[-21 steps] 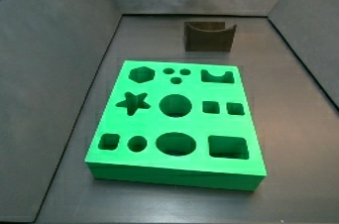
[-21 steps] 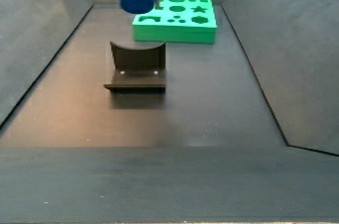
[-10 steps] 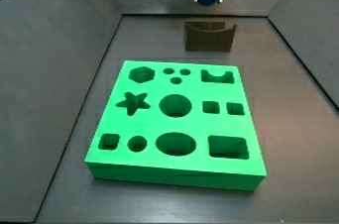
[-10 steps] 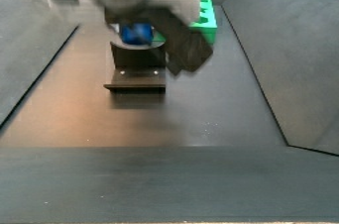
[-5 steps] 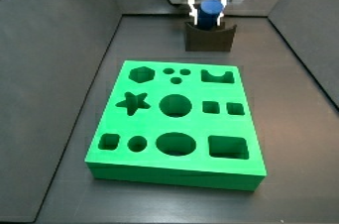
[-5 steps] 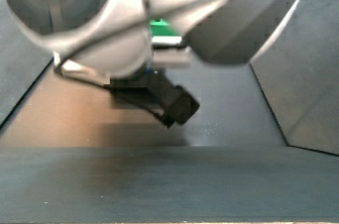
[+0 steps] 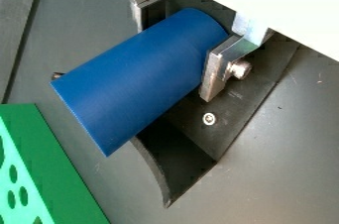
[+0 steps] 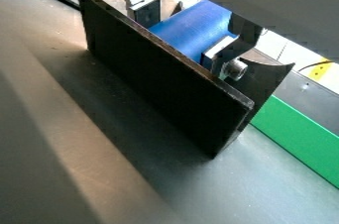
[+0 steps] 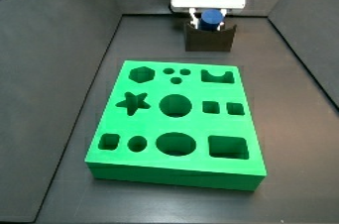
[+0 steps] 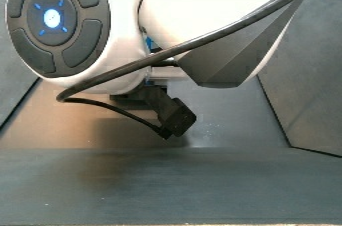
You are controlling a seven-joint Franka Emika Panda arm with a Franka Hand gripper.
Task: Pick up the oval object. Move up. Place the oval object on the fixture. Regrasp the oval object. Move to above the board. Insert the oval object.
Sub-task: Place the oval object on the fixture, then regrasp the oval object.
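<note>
A robotics test cell or laboratory bench is indicated. A dark, matte floor enclosed by sloped grey walls is seen in a side view, forming a purpose-built trough. A bright green board with shaped cut-outs and a dark fixture are laid out as test apparatus. The gripper is positioned over the fixture, closed on the blue oval object. A side view is largely blocked by the white arm housing, so little beyond the enclosure can be confirmed.

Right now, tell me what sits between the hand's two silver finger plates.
The smooth blue oval peg, clamped in the hand just above the dark notched fixture, as both wrist views show.
</note>
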